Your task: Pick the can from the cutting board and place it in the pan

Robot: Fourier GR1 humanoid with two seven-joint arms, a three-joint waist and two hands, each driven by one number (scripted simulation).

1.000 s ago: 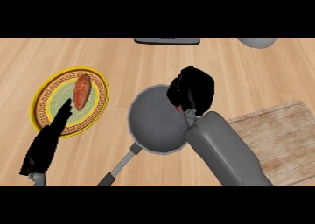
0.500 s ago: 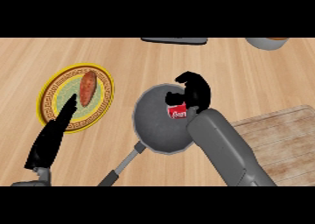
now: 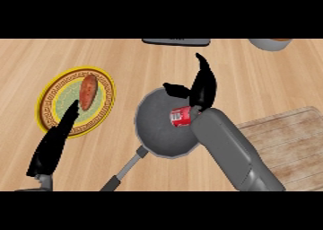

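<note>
Head view of the wooden bench [image 3: 277,81]. The red can [image 3: 181,117] lies inside the grey pan [image 3: 157,132], close to its right rim, with its right end hidden behind the right forearm [image 3: 230,148]. The right hand [image 3: 202,85] is above the pan's far rim, its fingers straight and open and its thumb spread to the left, holding nothing. The cutting board [image 3: 290,134] lies to the right of the pan. The left hand [image 3: 53,146], fingers straight and open, overlaps the near edge of a yellow-rimmed plate [image 3: 58,96] bearing an oblong reddish-brown food item [image 3: 89,91].
</note>
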